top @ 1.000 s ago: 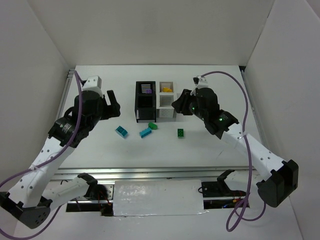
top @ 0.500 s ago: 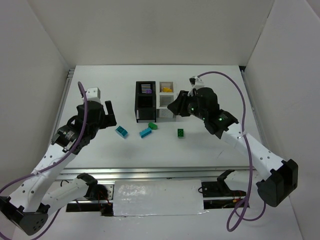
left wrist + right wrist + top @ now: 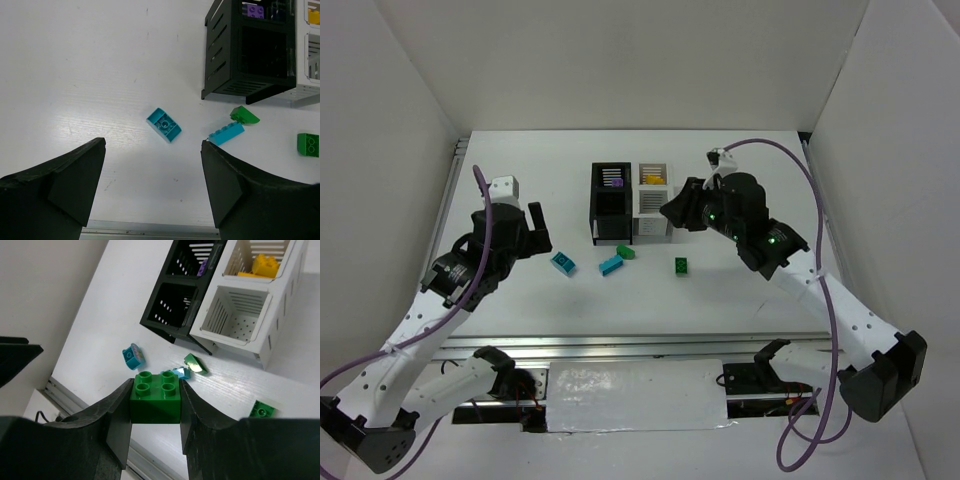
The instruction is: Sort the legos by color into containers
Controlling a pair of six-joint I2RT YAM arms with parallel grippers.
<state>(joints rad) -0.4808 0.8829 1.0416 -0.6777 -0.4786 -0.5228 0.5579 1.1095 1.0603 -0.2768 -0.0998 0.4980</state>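
My right gripper (image 3: 155,405) is shut on a green two-by-two lego (image 3: 155,397), held in the air near the front of the containers (image 3: 632,200). Its near white box (image 3: 239,322) is empty, and the far white one holds a yellow lego (image 3: 263,265). The far black box holds a purple lego (image 3: 256,10). On the table lie a teal lego (image 3: 164,124), a long teal lego (image 3: 226,133), a green wedge (image 3: 244,115) and a green lego (image 3: 308,144). My left gripper (image 3: 152,165) is open and empty, above the table to the near left of the teal lego.
The near black box (image 3: 172,305) looks empty. White walls close in the table on the left, right and back. A metal rail (image 3: 620,345) runs along the near edge.
My left gripper has drawn back toward the near left, away from the containers. My right gripper has stayed beside the white boxes with the green lego in it.
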